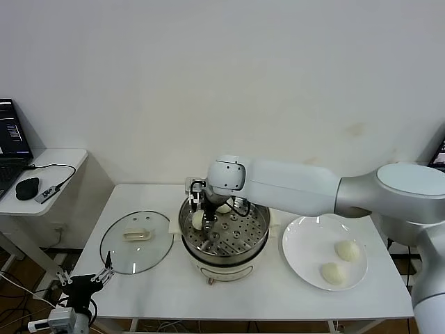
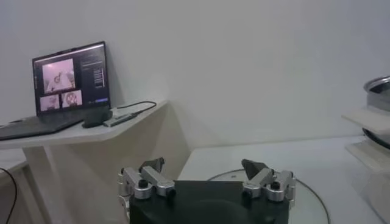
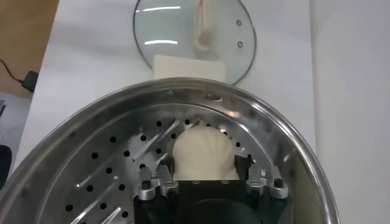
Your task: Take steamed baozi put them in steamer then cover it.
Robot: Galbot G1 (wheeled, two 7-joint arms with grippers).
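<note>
Nearest the body, above the table's (image 1: 160, 292) front-left corner: left gripper (image 1: 87, 282) parked, jaws spread, empty. Farther in, at the steamer (image 1: 224, 236): right gripper (image 3: 207, 176) down over the perforated tray, fingers parted astride a baozi (image 3: 204, 153) resting on it, apparently just released. Placement step judged under way. Beyond, right: two baozi (image 1: 347, 250) left on plate (image 1: 306, 243). Left: cover (image 1: 136, 241) flat on table. Next, likely: lift clear, reach to plate.

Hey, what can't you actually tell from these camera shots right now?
- How many steamed baozi are in the steamer: head view, the right gripper and arm cover part of the tray.
- Whether that bun is still touched: right wrist view, gripper body hides its underside.
- Cover: left wrist view shows only a sliver behind the left gripper.
</note>
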